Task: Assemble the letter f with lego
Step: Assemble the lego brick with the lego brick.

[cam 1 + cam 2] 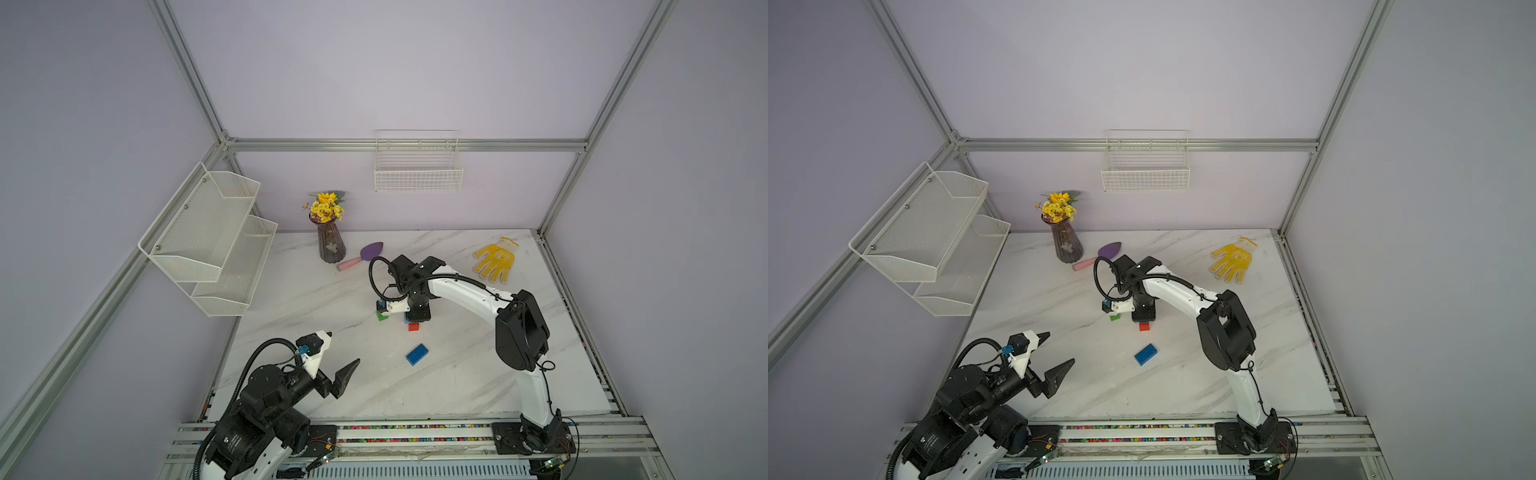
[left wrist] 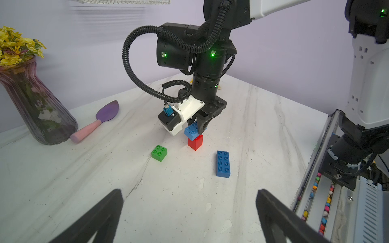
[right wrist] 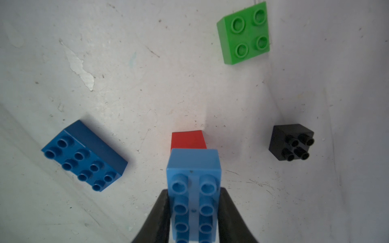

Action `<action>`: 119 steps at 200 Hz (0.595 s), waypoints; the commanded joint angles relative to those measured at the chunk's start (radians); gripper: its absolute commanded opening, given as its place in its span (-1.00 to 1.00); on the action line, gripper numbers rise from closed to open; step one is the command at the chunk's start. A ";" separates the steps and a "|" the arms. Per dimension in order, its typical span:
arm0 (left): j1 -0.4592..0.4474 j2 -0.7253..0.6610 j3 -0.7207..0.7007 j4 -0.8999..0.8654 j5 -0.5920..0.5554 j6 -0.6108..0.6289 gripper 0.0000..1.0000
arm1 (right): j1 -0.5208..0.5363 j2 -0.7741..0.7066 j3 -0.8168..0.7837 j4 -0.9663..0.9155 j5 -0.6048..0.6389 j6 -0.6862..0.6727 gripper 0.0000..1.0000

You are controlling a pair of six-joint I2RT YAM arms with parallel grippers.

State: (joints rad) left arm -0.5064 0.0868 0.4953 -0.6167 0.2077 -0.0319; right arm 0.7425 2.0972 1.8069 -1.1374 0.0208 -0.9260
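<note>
End effector on the right pinches the light blue brick. Left end effector, lower left, is spread.

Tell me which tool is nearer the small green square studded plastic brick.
Right. The right tool, shut on a light blue long brick over the red square brick, stands beside the green square brick; the left tool hangs open, farther off towards its own base.

glossy plastic bricks, scuffed marble-look tabletop, ribbed glass vase
</note>
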 commanded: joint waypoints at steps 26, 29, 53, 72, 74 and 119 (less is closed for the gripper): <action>-0.006 0.007 -0.006 0.025 0.004 0.029 1.00 | 0.003 0.015 -0.017 0.016 -0.018 -0.024 -1.00; -0.006 0.007 -0.006 0.025 0.005 0.029 1.00 | 0.003 0.015 -0.018 0.016 -0.019 -0.024 -1.00; -0.004 0.007 -0.007 0.025 0.005 0.029 1.00 | 0.003 0.015 -0.028 0.021 -0.023 -0.025 -1.00; -0.005 0.007 -0.006 0.025 0.005 0.029 1.00 | 0.003 0.018 -0.034 0.028 -0.027 -0.025 -1.00; -0.006 0.006 -0.006 0.025 0.005 0.029 1.00 | 0.003 0.019 -0.034 0.029 -0.026 -0.026 -1.00; -0.006 0.007 -0.007 0.025 0.004 0.030 1.00 | 0.001 0.029 -0.046 0.051 -0.037 -0.037 -1.00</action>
State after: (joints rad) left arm -0.5064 0.0868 0.4953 -0.6167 0.2077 -0.0319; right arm 0.7425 2.1059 1.7790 -1.1065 0.0097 -0.9329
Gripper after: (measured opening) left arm 0.997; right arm 0.349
